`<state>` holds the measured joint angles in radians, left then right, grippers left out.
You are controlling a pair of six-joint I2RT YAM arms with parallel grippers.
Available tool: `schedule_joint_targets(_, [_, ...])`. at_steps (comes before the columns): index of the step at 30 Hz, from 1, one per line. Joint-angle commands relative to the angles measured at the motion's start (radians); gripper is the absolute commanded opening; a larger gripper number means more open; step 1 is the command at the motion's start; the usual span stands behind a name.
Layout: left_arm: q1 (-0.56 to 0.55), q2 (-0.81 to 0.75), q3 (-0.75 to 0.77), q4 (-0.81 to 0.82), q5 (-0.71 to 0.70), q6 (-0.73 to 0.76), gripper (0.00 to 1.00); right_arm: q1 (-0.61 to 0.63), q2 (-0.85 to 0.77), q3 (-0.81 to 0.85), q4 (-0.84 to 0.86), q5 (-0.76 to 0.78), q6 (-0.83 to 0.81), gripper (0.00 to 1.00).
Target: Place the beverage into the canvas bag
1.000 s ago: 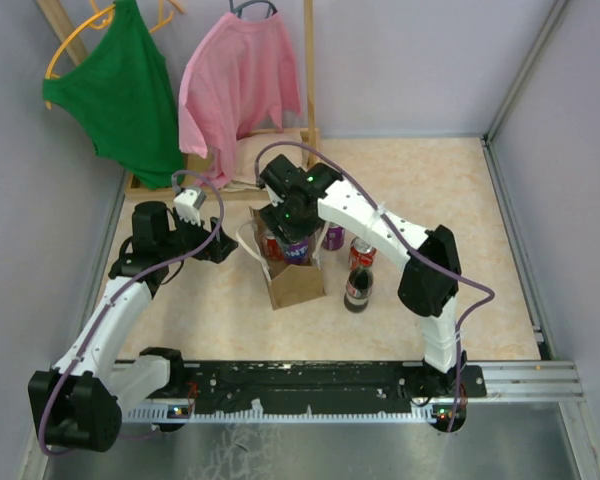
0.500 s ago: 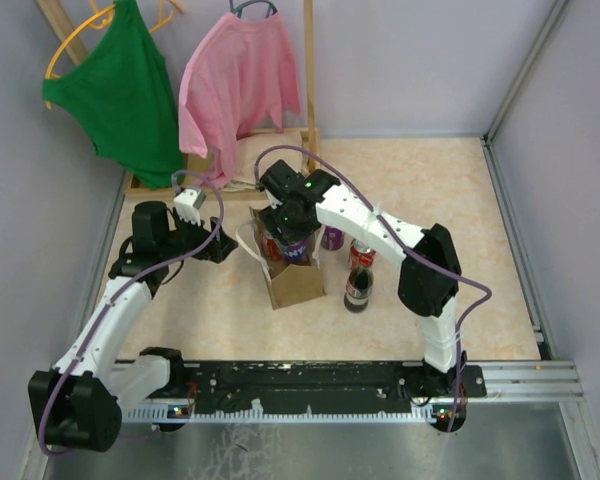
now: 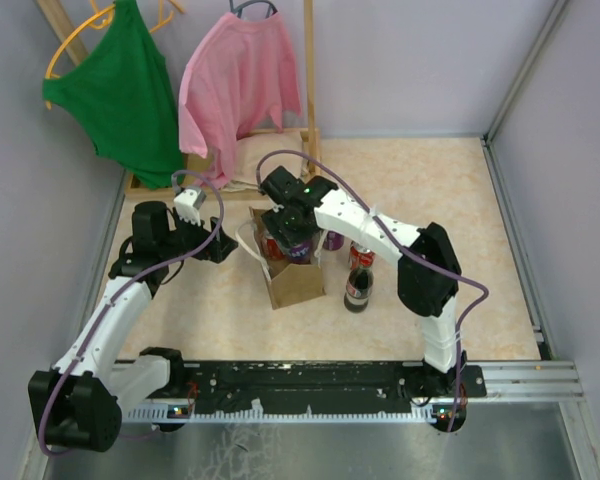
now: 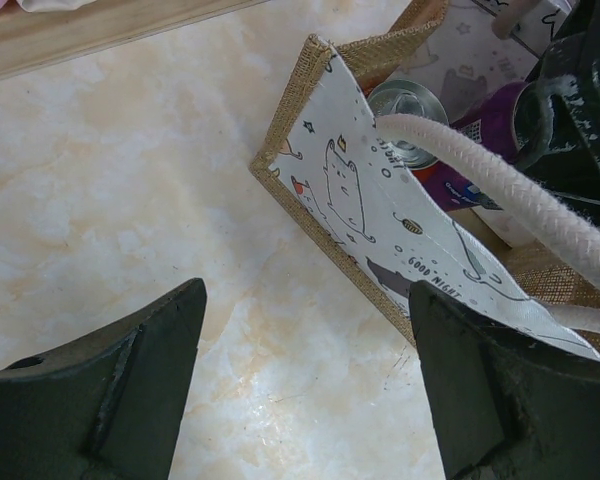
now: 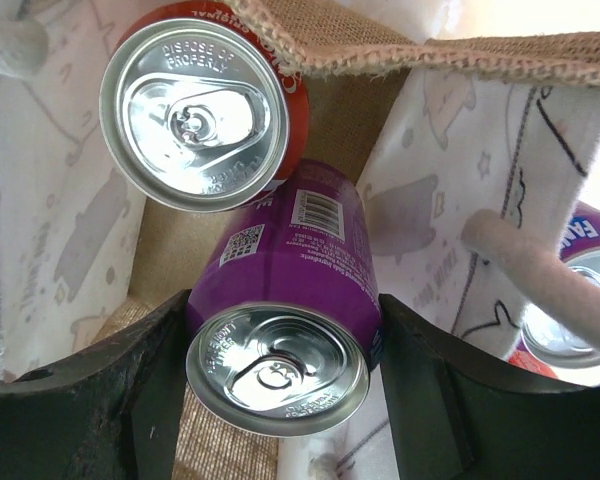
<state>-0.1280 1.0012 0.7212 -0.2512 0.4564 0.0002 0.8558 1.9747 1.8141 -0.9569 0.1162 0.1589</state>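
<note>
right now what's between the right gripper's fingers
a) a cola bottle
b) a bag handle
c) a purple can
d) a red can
c: the right gripper is closed on the purple can inside the canvas bag, beside a red can.

Tan-brown burlap canvas bag (image 3: 298,285), its white lining printed with cartoon cats and small stars, with white rope handles (image 4: 500,190). A purple can (image 5: 280,300) and a red can (image 5: 195,110), both silver-topped. Marbled beige bench (image 3: 430,190).
</note>
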Motion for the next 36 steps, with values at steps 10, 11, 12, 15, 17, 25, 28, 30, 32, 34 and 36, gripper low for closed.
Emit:
schedule_joint_targets(10, [0.007, 0.004, 0.024, 0.013, 0.006, 0.009, 0.88, -0.002, 0.01, -0.07, 0.132, 0.013, -0.004, 0.0])
schedule_joint_targets(11, [0.007, 0.004, 0.024, 0.013, 0.005, 0.009, 0.88, -0.004, 0.012, -0.075, 0.137, 0.015, -0.003, 0.0])
schedule_joint_targets(12, [0.007, 0.004, 0.024, 0.013, 0.004, 0.009, 0.88, -0.006, 0.013, -0.079, 0.14, 0.016, -0.004, 0.0])
schedule_joint_targets(15, [0.008, 0.006, 0.024, 0.013, 0.005, 0.009, 0.88, -0.009, 0.017, -0.096, 0.153, 0.021, -0.005, 0.0])
schedule_joint_targets(17, [0.008, 0.006, 0.024, 0.015, 0.005, 0.008, 0.88, -0.011, 0.018, -0.102, 0.159, 0.029, -0.005, 0.09])
schedule_joint_targets(25, [0.008, 0.01, 0.022, 0.018, 0.006, 0.008, 0.88, -0.013, -0.002, -0.117, 0.19, 0.094, -0.005, 0.54])
schedule_joint_targets(28, [0.008, 0.01, 0.023, 0.018, 0.006, 0.009, 0.88, -0.013, -0.01, -0.121, 0.193, 0.112, -0.006, 0.66])
schedule_joint_targets(30, [0.008, 0.01, 0.021, 0.019, 0.006, 0.009, 0.88, -0.013, -0.014, -0.123, 0.193, 0.122, -0.008, 0.71])
schedule_joint_targets(32, [0.008, 0.01, 0.021, 0.02, 0.008, 0.008, 0.88, -0.013, -0.015, -0.125, 0.189, 0.128, -0.01, 0.76])
schedule_joint_targets(34, [0.008, 0.01, 0.02, 0.02, 0.008, 0.009, 0.88, -0.013, -0.015, -0.125, 0.185, 0.128, -0.011, 0.82])
schedule_joint_targets(36, [0.008, 0.011, 0.021, 0.021, 0.008, 0.009, 0.88, -0.012, -0.019, -0.128, 0.184, 0.124, -0.011, 0.84])
